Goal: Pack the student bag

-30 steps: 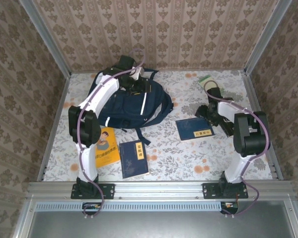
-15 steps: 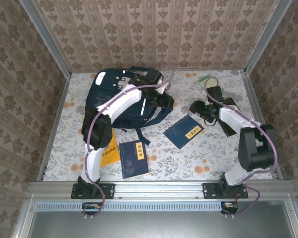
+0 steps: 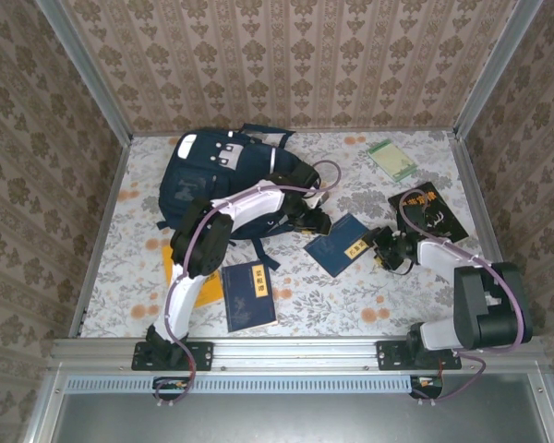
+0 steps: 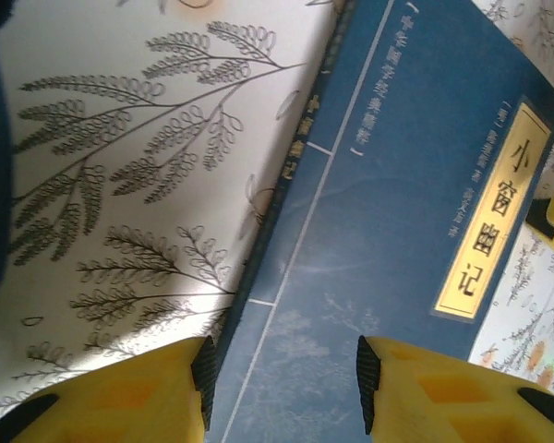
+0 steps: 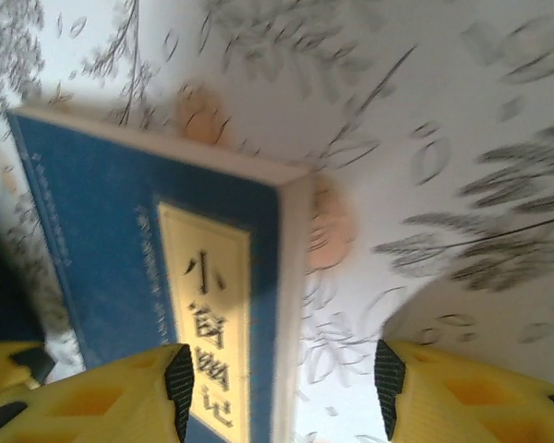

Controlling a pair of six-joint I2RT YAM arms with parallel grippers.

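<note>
The navy student bag [image 3: 223, 175] lies at the back left of the table, white-patched front pocket facing up. To its right lies a blue book [image 3: 344, 245] with a yellow title label. My left gripper [image 3: 316, 224] has reached past the bag to the book's left corner. In the left wrist view the left gripper [image 4: 282, 383] is open, straddling the spine edge of the blue book [image 4: 415, 185]. My right gripper [image 3: 385, 249] is at the book's right edge. In the right wrist view the right gripper [image 5: 282, 388] is open over the page edge of the blue book [image 5: 120, 231].
A second blue book [image 3: 249, 295] and an orange-yellow book [image 3: 189, 281] lie near the front left, the latter partly under my left arm. A black book [image 3: 431, 208] and a green booklet [image 3: 392, 159] lie at the right. Patterned walls enclose the table.
My left gripper swung off the bag, right and forward to the blue book's left corner. My right gripper moved toward the front, to the book's right edge. The book turned clearly and shifted slightly.
</note>
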